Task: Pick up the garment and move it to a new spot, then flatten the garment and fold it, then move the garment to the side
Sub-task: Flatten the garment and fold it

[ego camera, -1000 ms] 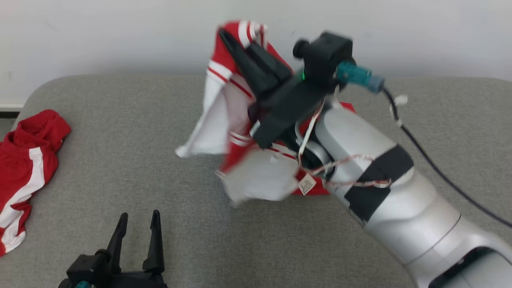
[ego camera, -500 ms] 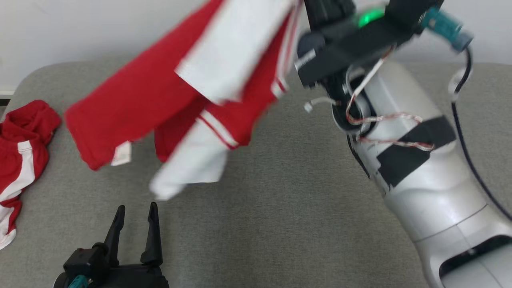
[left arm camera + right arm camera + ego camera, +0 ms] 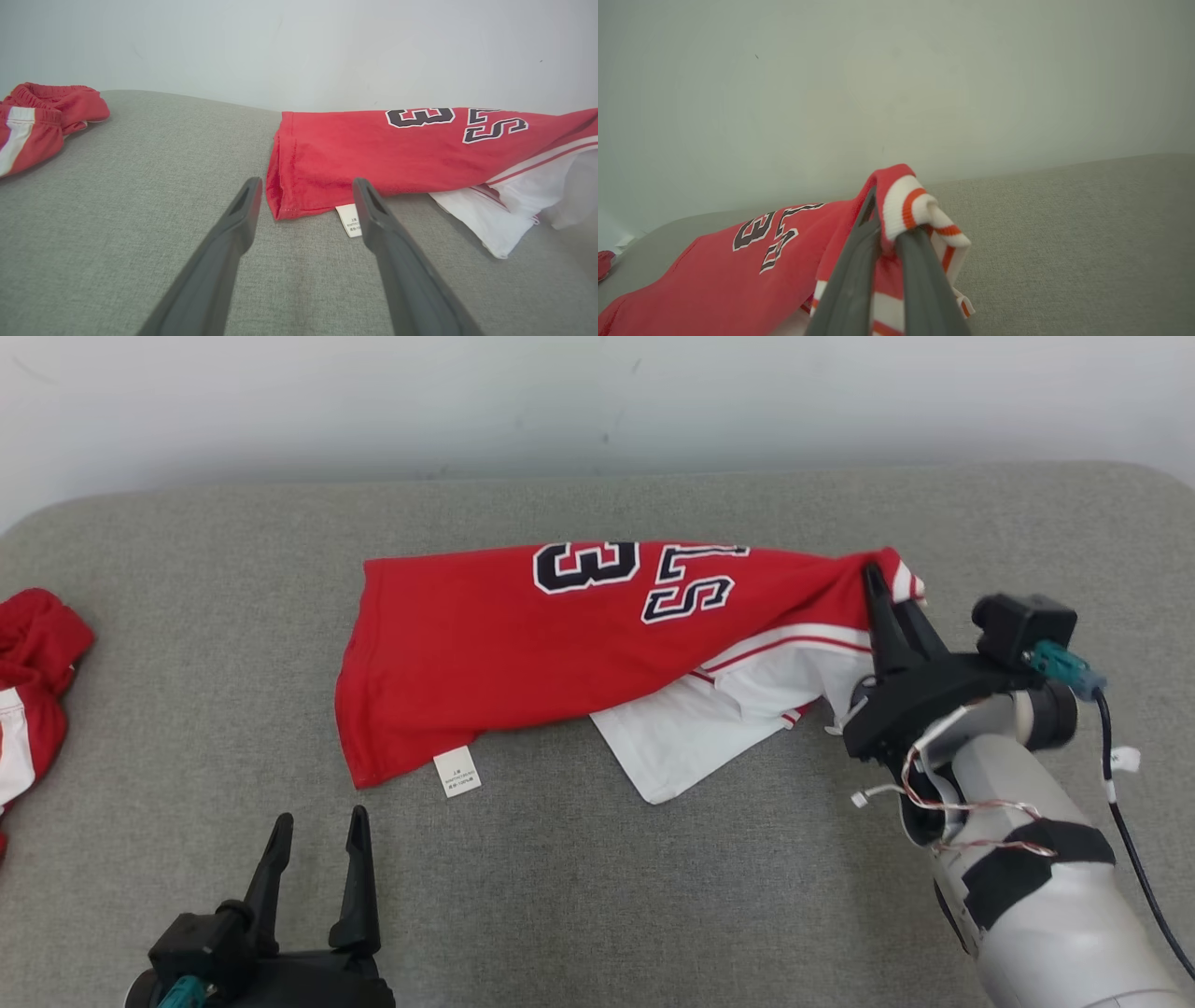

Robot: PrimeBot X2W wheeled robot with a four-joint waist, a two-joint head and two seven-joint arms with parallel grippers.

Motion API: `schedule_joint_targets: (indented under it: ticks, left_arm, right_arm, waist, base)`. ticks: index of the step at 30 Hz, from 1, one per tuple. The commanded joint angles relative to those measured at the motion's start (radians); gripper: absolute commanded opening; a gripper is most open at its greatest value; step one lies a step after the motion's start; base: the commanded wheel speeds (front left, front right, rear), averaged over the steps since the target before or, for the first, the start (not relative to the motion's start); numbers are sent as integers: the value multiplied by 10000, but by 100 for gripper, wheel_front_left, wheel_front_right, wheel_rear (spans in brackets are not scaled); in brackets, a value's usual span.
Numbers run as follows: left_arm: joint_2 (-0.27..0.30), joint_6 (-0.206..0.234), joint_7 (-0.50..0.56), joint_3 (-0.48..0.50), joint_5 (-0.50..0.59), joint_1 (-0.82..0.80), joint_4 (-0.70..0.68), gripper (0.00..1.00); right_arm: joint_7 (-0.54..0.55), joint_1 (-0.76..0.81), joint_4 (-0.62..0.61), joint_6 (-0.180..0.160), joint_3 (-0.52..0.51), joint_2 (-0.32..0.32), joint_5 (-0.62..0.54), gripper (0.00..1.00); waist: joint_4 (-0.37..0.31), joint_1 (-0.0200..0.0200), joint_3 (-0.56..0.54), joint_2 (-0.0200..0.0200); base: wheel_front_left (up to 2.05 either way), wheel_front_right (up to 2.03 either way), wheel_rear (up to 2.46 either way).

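The garment (image 3: 523,635), a red jersey with dark numerals edged in white, lies stretched across the middle of the grey table (image 3: 597,896), running from about 9 o'clock to 3 o'clock of the head view's centre. Its hem end lies flat on the left. Its right end is lifted off the table, pinched in the right claw (image 3: 875,581), whose two fingers are closed on the red-and-white ribbed trim (image 3: 901,205). A white panel (image 3: 709,728) of the same jersey spills out from under the red cloth toward 5 o'clock, rumpled and partly folded beneath. A small white label (image 3: 457,772) sticks out from the hem corner at 7 o'clock.

The left claw (image 3: 321,817) hovers low at 7 o'clock, fingers spread wide with nothing between them, pointing at the hem corner and label, apart from both.

At 9 o'clock, well apart from the jersey, a second red garment with white stripes (image 3: 33,663) sits bunched at the table's left edge. A pale wall (image 3: 597,401) runs along the table's far side at 12 o'clock. A dark cable (image 3: 1130,840) trails from the right wrist toward 4 o'clock. Bare grey table lies between the left claw and the jersey.
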Motion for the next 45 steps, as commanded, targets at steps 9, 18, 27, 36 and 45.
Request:
schedule_joint_targets:
  ticks: [9,18,27,36,45]
  left_arm:
    - [1,-118,-9,157,138,364,93,100]
    - [3,-103,-9,211,104,740,53,100]
    - [1,-120,-9,68,101,534,-3,100]
    - [1,-193,-9,27,222,30,48,100]
    - [1,-265,-9,37,262,-53,196,100]
  right_arm:
    - [-4,921,-623,-23,-456,-4,-298,0]
    - [1275,2548,-4276,-23,-257,-364,762,0]
    - [3469,4808,-6997,-23,-2459,-106,-323,0]
    - [3447,3520,-4093,-23,-3451,-82,-2361,100]
    - [2280,2410,-1939,-23,-3513,-443,-4011,100]
  waist:
    - [-42,-1,-433,-1]
    - [-111,-1,-828,-1]
    - [3,-1,-598,-1]
    - [266,-1,3,-1]
    - [413,-1,-33,-1]
  base:
    - [0,0,0]
    - [0,0,0]
    - [0,0,0]
    - [0,0,0]
    - [0,0,0]
